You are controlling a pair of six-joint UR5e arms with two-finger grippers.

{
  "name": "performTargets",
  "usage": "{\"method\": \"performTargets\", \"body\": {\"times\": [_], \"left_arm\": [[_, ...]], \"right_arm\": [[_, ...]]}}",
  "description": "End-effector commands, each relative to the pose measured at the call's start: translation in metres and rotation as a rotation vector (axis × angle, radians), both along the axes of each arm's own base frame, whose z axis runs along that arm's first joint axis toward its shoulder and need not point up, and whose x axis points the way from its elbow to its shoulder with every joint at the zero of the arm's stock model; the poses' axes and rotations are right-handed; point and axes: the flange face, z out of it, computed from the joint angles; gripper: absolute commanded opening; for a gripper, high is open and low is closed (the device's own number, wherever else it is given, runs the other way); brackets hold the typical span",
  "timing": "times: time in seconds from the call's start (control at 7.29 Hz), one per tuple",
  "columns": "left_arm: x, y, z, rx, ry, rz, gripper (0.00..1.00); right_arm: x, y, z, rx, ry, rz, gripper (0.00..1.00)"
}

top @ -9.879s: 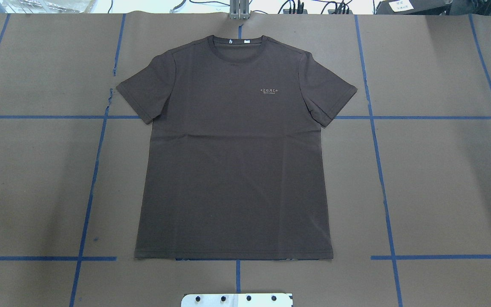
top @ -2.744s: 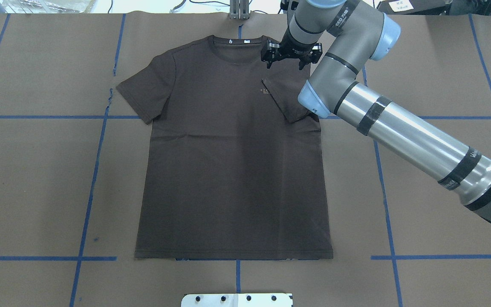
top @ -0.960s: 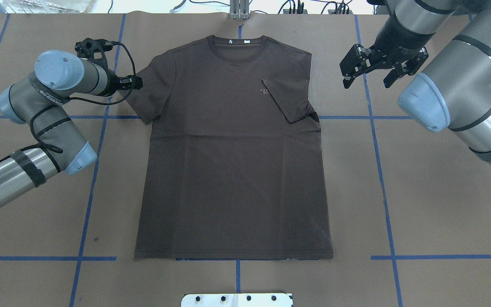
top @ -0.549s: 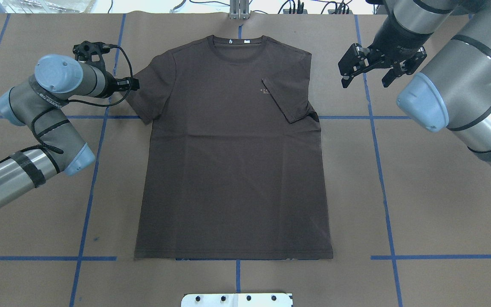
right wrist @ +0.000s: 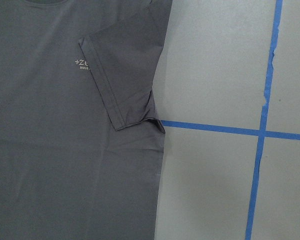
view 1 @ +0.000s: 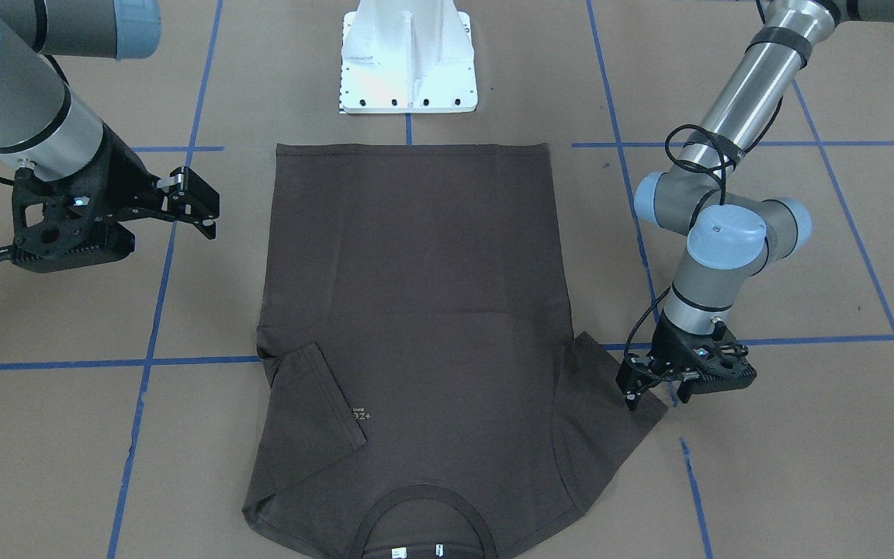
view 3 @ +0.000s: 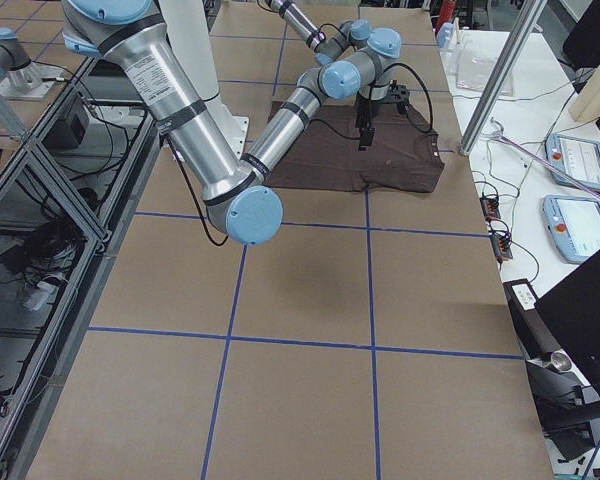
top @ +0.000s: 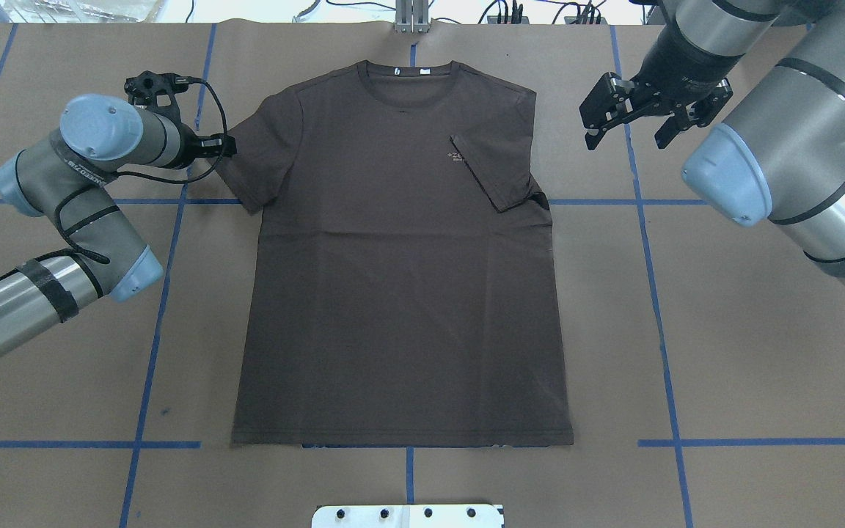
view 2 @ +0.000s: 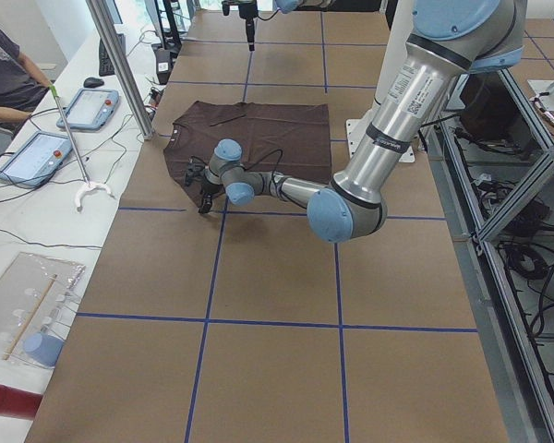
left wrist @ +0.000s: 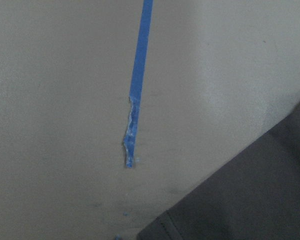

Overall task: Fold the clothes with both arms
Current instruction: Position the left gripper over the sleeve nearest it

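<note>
The dark brown T-shirt (top: 400,293) lies flat on the brown paper, collar (top: 409,73) at the far side. One sleeve (top: 496,165) is folded over the chest and half covers the lettering; it also shows in the right wrist view as the folded sleeve (right wrist: 122,80). The other sleeve (top: 257,158) lies spread out. My left gripper (top: 228,145) is low at that sleeve's outer edge and looks open (view 1: 653,396). The left wrist view holds mostly bare paper and blue tape, with the sleeve at lower right. My right gripper (top: 626,141) hangs open beside the shirt's folded side, holding nothing (view 1: 210,211).
Blue tape lines (top: 653,293) cross the paper. The white pedestal base (view 1: 408,62) stands just past the hem. A side bench with tablets (view 2: 37,152) and a seated person (view 2: 5,69) lies beyond the collar end. A metal post (view 2: 125,74) rises at the table's edge.
The sleeve was folded onto the chest and the right gripper withdrew to the side. Over the last second the left gripper crept slightly outward along the spread sleeve's edge; the right drifted a little.
</note>
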Motion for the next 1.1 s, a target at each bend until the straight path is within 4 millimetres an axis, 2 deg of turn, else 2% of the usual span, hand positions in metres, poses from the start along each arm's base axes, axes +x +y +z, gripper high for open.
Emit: {"method": "performTargets", "body": {"times": [0.0,0.14,0.41,0.55,0.69,0.82,0.96], "left_arm": [[0.002,-0.001,-0.004,0.000,0.003,-0.002,0.60],[0.002,-0.001,-0.006,0.001,0.006,-0.003,0.52],[0.005,-0.004,-0.014,0.006,0.011,-0.004,0.45],[0.005,-0.004,-0.016,0.006,0.013,-0.005,0.35],[0.004,-0.005,-0.016,0.007,0.015,-0.005,0.18],[0.003,-0.010,-0.026,0.013,0.020,-0.009,0.00],[0.004,-0.013,-0.036,0.019,0.029,-0.008,0.00]], "right_arm": [[0.000,0.000,0.001,-0.002,0.001,0.000,1.00],[0.000,0.000,0.003,0.000,0.000,0.000,1.00],[-0.001,-0.001,0.004,-0.002,0.001,0.000,1.00],[-0.001,-0.001,0.004,-0.002,0.001,0.000,1.00],[-0.001,-0.001,0.004,-0.002,0.001,0.000,1.00],[-0.001,-0.001,0.004,-0.002,0.001,0.000,1.00],[0.000,-0.001,0.005,-0.003,0.002,0.000,1.00]]}}
